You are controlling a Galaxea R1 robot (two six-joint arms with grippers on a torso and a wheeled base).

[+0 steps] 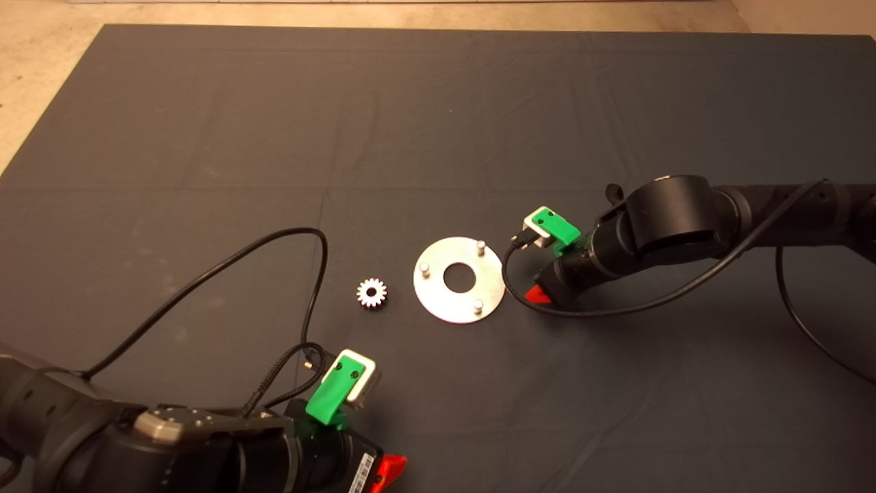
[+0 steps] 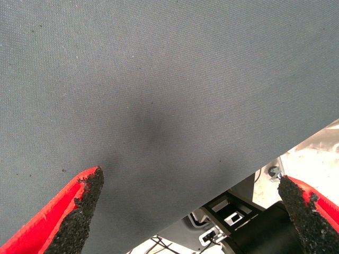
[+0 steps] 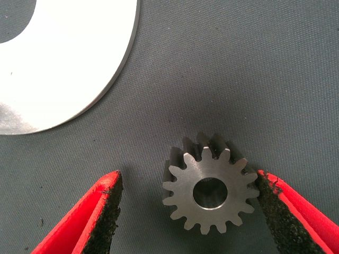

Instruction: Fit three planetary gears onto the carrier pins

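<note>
Straddling a grey gear [image 3: 209,190] just right of the disc [image 1: 459,279], the right end effector [image 3: 188,211] stands apart, one pad touching its teeth. A silver gear [image 1: 371,293] lies left of the disc. The left end effector [image 2: 190,211] hangs spread over the surface [image 2: 159,79].

Warm, fairly dim light over the dark mat [image 1: 438,123], and the head view is sharp across most of it. The round disc [image 1: 438,301] catches the light hard; close beside the right hand [image 3: 188,211] it blows out to plain white, surface detail gone. The grey gear [image 3: 209,191] between that hand's fingers is crisp, a soft shadow pooling under it. Ahead of the left hand [image 2: 190,211] a blurry dark patch sits on the cloth, weave in focus, with bright floor beyond the mat edge.
</note>
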